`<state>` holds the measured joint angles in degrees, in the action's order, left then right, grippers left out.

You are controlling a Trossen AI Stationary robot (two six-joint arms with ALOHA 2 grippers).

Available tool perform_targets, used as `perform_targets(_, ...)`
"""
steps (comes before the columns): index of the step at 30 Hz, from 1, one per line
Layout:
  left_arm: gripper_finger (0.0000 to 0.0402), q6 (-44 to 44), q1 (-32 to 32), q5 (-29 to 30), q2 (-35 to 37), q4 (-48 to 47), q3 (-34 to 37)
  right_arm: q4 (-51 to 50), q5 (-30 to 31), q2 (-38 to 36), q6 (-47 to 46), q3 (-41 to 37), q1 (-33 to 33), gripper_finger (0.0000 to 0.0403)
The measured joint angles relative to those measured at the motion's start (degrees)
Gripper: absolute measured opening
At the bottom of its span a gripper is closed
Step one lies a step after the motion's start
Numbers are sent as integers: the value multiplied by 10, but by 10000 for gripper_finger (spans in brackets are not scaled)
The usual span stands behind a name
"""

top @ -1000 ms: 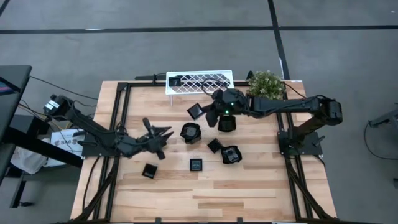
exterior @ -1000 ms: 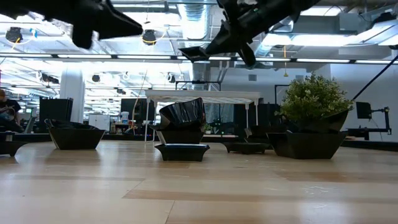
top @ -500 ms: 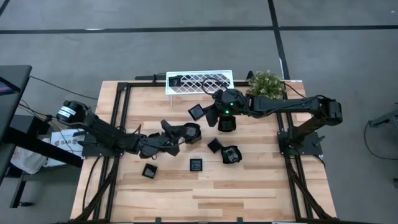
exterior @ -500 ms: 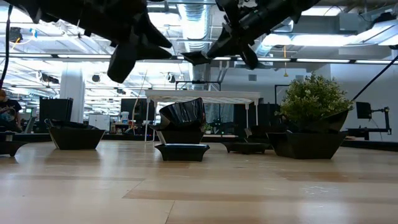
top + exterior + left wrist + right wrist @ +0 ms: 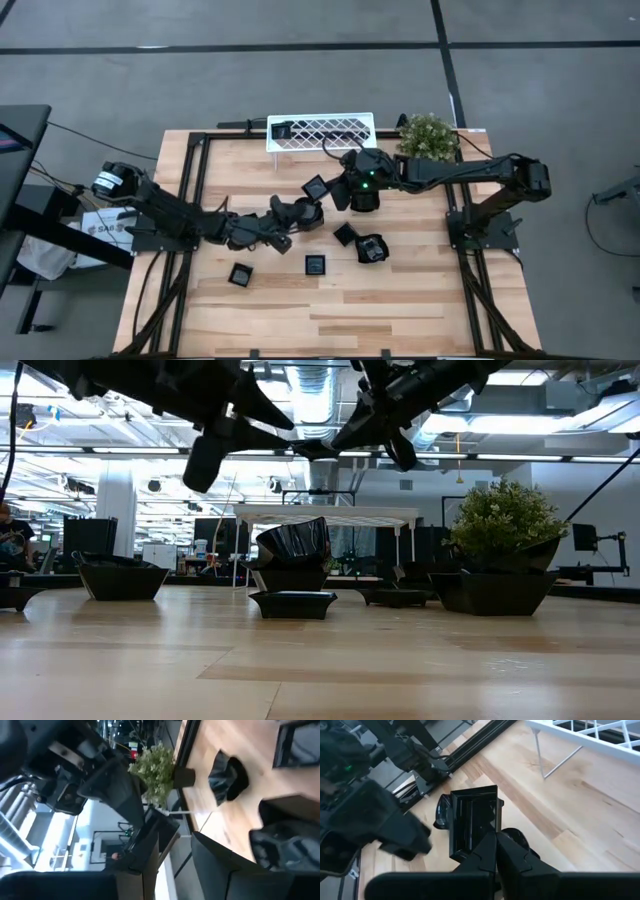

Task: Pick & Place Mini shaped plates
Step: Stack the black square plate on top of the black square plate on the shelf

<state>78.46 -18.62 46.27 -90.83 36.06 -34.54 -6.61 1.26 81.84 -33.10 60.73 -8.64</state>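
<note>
**Right end effector holds a small plate above the bench**

Nearest the front edge, two flat square plates [image 5: 241,274] [image 5: 316,265] lie on the wooden bench [image 5: 400,310]. Mid-bench, the left end effector [image 5: 303,213] hovers with fingers partly open over a deeper plate [image 5: 293,544]. Beyond it, the right end effector [image 5: 333,190] is clamped on a tilted square plate [image 5: 316,186], below the white rack [image 5: 320,130] at the far edge.

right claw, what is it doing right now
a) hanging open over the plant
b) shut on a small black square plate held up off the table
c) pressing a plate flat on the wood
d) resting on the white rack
b: the right claw is shut on the rim of a small black square plate, and the low view shows it well above the table.
</note>
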Motion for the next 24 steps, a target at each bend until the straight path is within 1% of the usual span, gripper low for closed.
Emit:
perform_targets(3, 118, 28, 15, 0, 0, 0, 0, 0, -1, 0, 0, 0, 0, 1)
perform_targets(6, 117, 41, 26, -7, 0, 0, 0, 0, -16, 0, 0, 0, 0, 1)
perform_targets(12, 116, 37, 44, -89, 0, 4, 0, -3, -19, 0, 4, 0, 2, 1)
perform_targets(14, 115, 37, 48, -102, 0, 6, 0, -3, -27, 0, 5, 0, 2, 1)
perform_targets(24, 112, 36, 75, -103, 0, 10, 0, -5, -30, 0, 16, 0, 4, 1)
